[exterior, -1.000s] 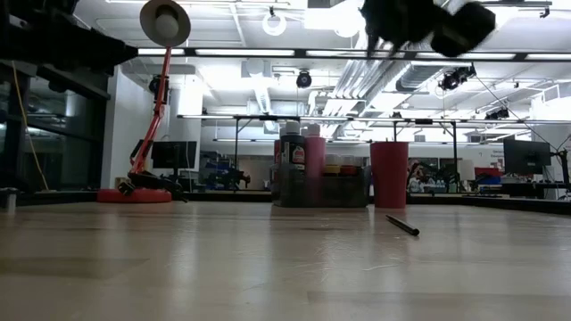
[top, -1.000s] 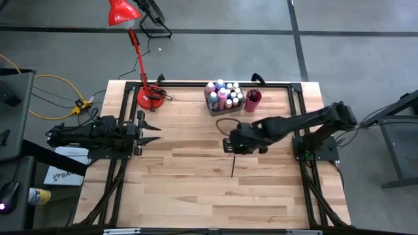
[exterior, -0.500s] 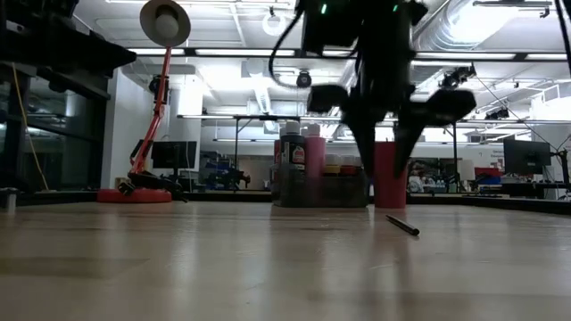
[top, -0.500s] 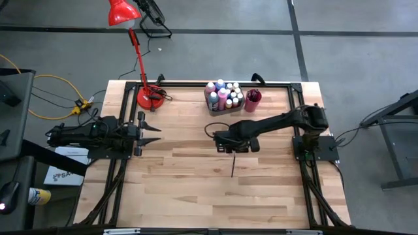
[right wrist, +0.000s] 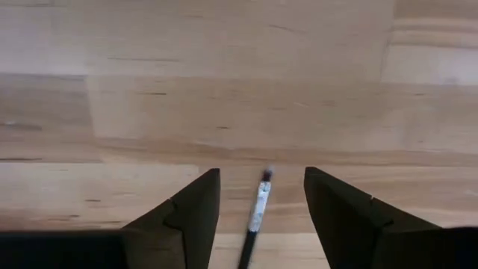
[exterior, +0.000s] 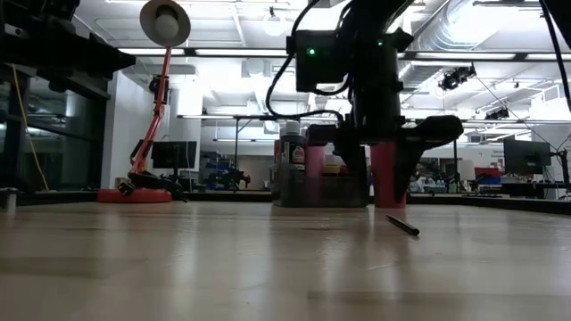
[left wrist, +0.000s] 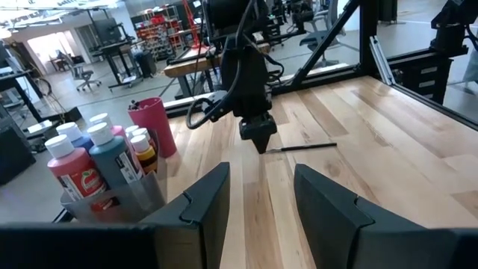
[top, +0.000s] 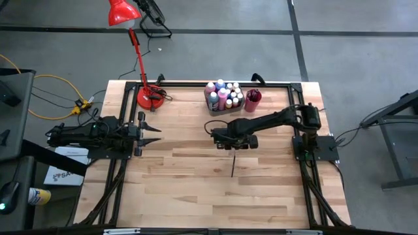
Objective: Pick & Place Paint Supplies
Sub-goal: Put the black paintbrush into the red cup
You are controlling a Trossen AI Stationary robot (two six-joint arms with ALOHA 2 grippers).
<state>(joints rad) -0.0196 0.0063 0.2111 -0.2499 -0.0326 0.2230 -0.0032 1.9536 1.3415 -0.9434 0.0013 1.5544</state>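
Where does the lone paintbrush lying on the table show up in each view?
High view: the paintbrush lies mid-table, just below the right end effector.
Low view: right of centre on the tabletop, in front of the red cup.
Left wrist view: mid-picture, beside the right end effector.
Right wrist view: bottom centre, between the open fingers.
Shared landmark: the right end effector directly over it.

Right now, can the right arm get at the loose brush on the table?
Probably yes. The right gripper hangs just above the brush with its fingers open and the brush tip lying between them. Bare wood surrounds the brush; the bottles and the left gripper sit well clear.
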